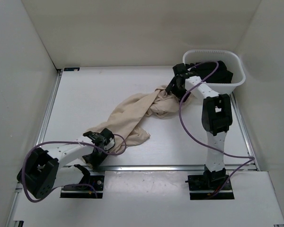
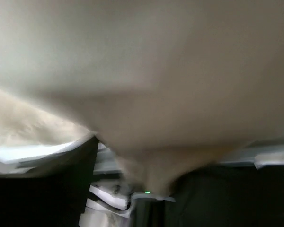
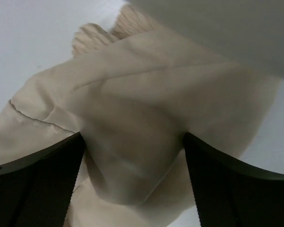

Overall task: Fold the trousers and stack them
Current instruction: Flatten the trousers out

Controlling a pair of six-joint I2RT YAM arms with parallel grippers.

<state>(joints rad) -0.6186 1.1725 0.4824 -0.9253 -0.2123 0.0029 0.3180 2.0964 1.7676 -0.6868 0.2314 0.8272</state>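
The white desk (image 1: pixel 85 94) holds the trousers (image 1: pixel 132 113), which lie crumpled in a long strip from the near left to the far right, next to a white basket (image 1: pixel 239 71) with black clothes in it. The left end effector (image 1: pixel 109 140) is at their near end. Cloth covers part of its camera's view, and it is about half open. The right end effector (image 3: pixel 132 142) is at the far end, spread wide, with cloth bunched between its fingers (image 3: pixel 47 175).
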